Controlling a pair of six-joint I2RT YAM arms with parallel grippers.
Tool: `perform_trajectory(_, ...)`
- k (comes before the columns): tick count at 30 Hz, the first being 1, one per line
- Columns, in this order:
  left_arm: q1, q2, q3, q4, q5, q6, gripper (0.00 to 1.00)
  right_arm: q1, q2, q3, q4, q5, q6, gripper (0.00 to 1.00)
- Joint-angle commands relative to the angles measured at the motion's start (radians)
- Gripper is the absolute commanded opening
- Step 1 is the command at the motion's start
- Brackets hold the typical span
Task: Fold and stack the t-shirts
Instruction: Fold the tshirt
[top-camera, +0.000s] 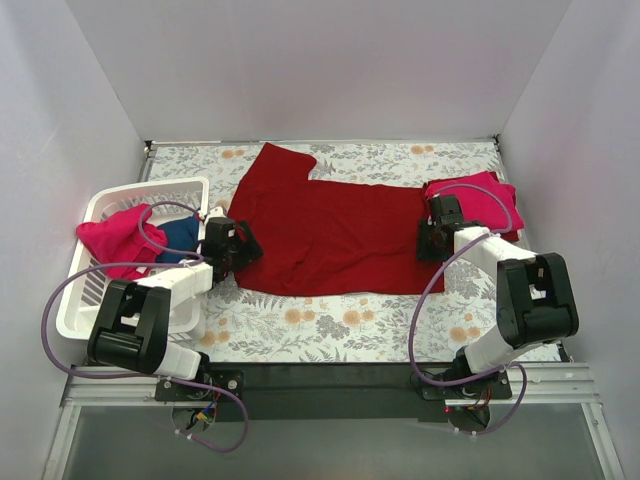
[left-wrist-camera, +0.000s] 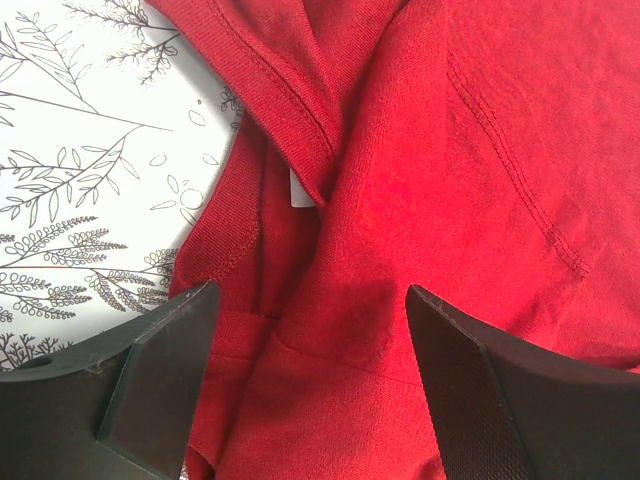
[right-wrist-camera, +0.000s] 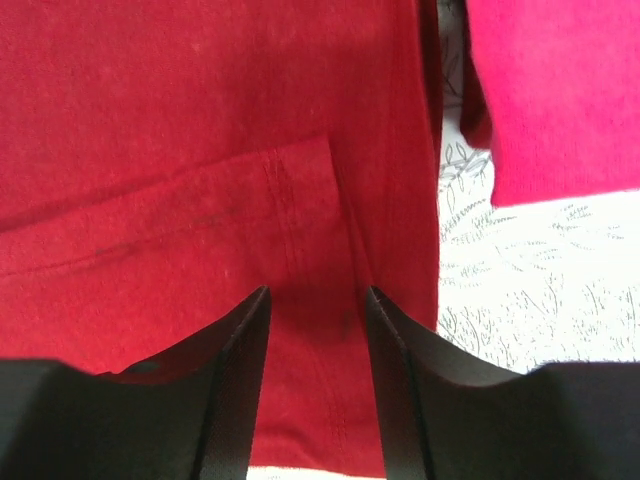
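- Large t-shirt (top-camera: 330, 235): plain dark red (stitching in the same tone).
- Right-hand t-shirt (top-camera: 488, 198) and crumpled t-shirt (top-camera: 115, 238): bright pinkish-red.
- Tucked t-shirt (top-camera: 181, 238): navy blue.
- Basket (top-camera: 150, 192): white.
- Table cover (top-camera: 330, 325): white, with grey leaf sprigs and orange blossoms.

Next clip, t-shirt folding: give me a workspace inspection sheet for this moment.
Surface: floral tablecloth, flat.
Job's things: dark red t-shirt spread mid-table; folded pinkish-red t-shirt far right; second pinkish-red t-shirt and navy t-shirt in the white basket.
Clutter: nothing seen.
Grippers: left gripper open over the dark red shirt's collar; right gripper at its opposite end, jaws narrow, grip unclear.
Cables: purple cables loop from both arms; the left one crosses the basket.
Surroundings: white walls on three sides.
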Motion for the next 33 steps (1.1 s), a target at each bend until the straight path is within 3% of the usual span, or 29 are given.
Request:
perform_trajectory(1, 0.020, -0.034, -0.007, -0.018, -0.034, 0.023, 0.70, -0.004, 0.004, 0.014, 0.079, 0.020, -0.022, 0.37)
perform_trajectory(17, 0.020, -0.034, -0.014, -0.011, -0.028, 0.027, 0.70, -0.053, 0.073, -0.003, 0.085, -0.010, -0.037, 0.22)
perform_trajectory(21, 0.020, -0.036, -0.017, -0.012, -0.034, 0.027, 0.70, -0.060, 0.067, -0.009, 0.083, -0.015, -0.039, 0.01)
perform_trajectory(33, 0.027, -0.041, -0.020, -0.021, -0.040, 0.023, 0.70, -0.102, -0.034, -0.036, 0.016, 0.073, -0.036, 0.01)
